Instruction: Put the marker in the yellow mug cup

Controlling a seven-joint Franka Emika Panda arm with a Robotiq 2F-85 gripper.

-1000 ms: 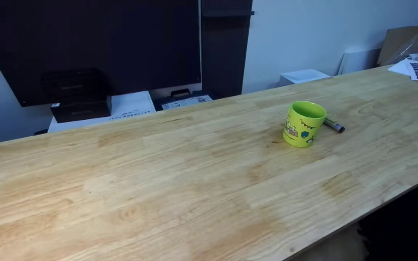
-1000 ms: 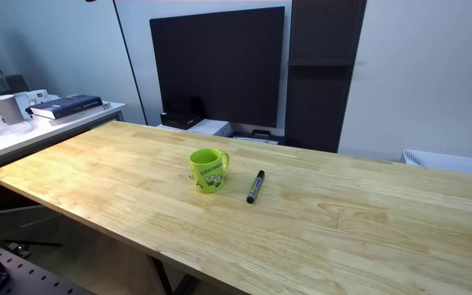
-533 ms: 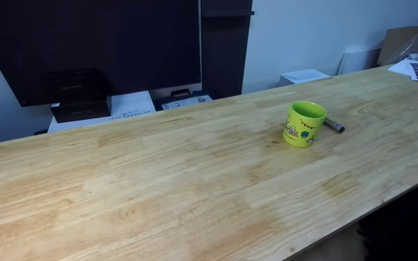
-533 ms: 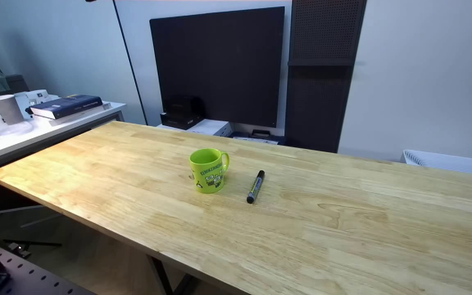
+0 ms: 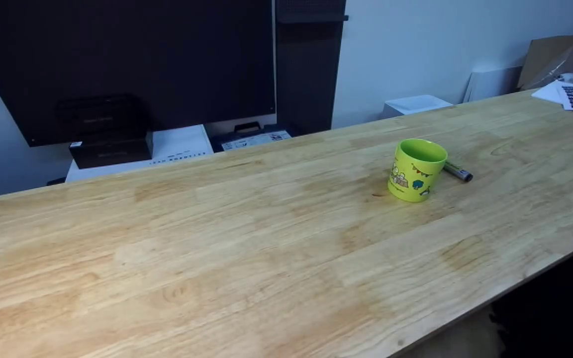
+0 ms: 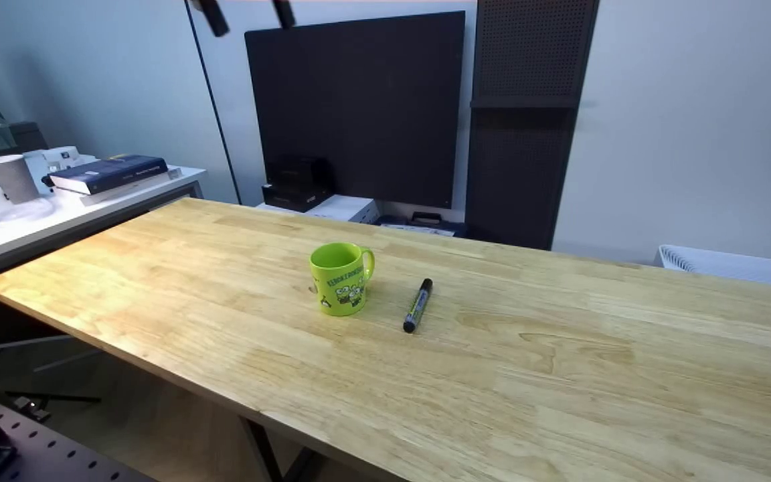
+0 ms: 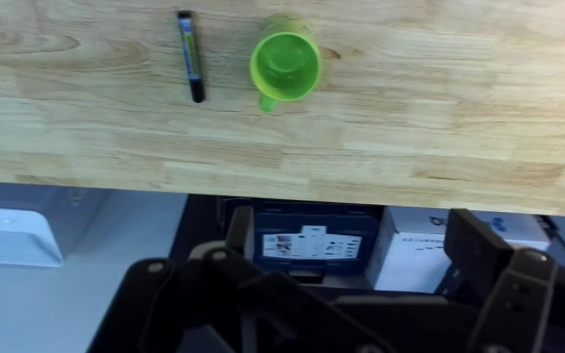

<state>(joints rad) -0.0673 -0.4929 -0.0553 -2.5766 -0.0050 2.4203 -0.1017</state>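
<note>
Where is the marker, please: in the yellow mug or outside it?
Outside: the wrist view shows the marker lying on the table beside the yellow mug, a gap between them.

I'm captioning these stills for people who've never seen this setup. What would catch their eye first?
Probably the bright yellow-green mug, standing upright on the wooden table in both exterior views, with the dark marker lying beside it, not touching. Behind the table, the large black panel stands out by its size and darkness. In the wrist view, the open pincer looms dark across the lower part.
</note>
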